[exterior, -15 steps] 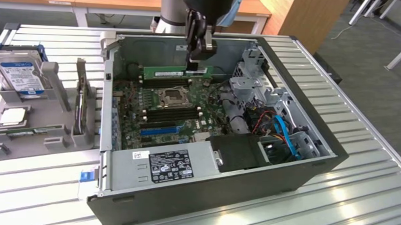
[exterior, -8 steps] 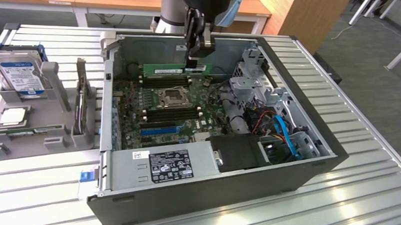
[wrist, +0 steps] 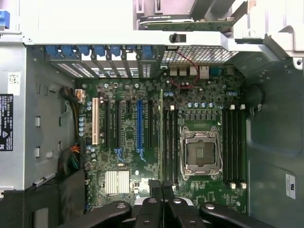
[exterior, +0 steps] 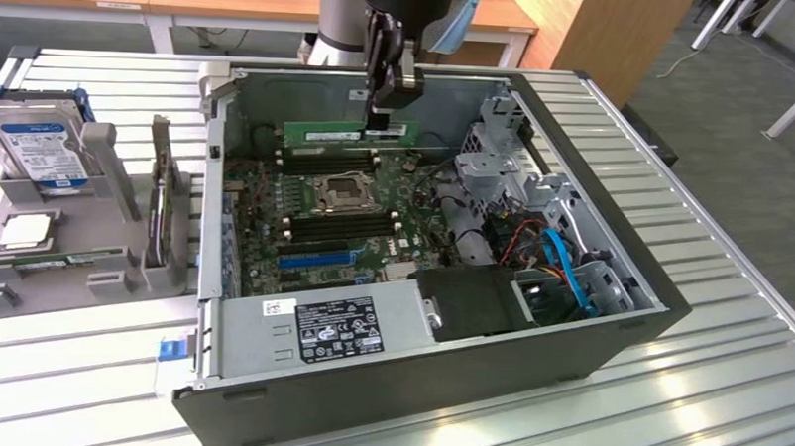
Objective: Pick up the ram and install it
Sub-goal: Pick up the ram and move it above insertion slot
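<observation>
gripper point(exterior: 386, 112) clamped on the ram point(exterior: 328, 132)
ram on edge above the far part of the motherboard point(exterior: 320, 248), long axis along exterior view's left-right.

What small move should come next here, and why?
Probably a slight sideways shift: the end effector is shut on the ram, held above the motherboard and seemingly just beside the black memory slots by the CPU socket, not over one.

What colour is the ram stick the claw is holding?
Green. The ram shows best in the exterior view.
</observation>
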Tool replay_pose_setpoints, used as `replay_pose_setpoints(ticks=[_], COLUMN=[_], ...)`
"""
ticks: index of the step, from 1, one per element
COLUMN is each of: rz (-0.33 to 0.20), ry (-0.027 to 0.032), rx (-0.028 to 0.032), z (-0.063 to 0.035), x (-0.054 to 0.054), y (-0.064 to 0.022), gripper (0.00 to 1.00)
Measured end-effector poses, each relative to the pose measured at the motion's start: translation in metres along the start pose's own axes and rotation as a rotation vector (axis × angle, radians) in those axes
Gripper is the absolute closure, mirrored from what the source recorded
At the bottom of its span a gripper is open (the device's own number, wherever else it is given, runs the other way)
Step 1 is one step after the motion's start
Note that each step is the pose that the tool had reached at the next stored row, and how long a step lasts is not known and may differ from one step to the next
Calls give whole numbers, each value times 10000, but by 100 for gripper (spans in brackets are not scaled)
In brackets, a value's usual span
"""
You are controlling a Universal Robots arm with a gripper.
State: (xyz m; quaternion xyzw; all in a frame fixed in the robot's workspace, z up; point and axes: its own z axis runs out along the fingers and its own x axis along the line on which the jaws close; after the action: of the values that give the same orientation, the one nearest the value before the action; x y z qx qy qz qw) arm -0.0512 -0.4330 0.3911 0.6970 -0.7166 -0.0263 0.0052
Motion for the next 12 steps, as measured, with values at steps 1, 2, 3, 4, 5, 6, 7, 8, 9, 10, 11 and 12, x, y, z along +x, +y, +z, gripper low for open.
replay_pose_setpoints(ticks=[1,2,3,4,5,6,7,8,9,10,11,12], rz=[0,-1,-1,-1,0,-1,0,-1,-1,-1,-1,-1], ry=[0,0,0,0,-1,0,-1,-1,-1,0,0,0], rx=[0,0,0,0,0,0,0,0,0,0,0,0], z=[1,1,2,2,3,3,4,4,5,5,5,6], x=[-11,-20,-29,-37,-44,-52,-58,-65,-72,-78,-84,-91], y=[0,0,0,1,1,1,1,1,1,2,2,2], gripper=[88,88,88,88,88,88,88,88,88,88,88,88])
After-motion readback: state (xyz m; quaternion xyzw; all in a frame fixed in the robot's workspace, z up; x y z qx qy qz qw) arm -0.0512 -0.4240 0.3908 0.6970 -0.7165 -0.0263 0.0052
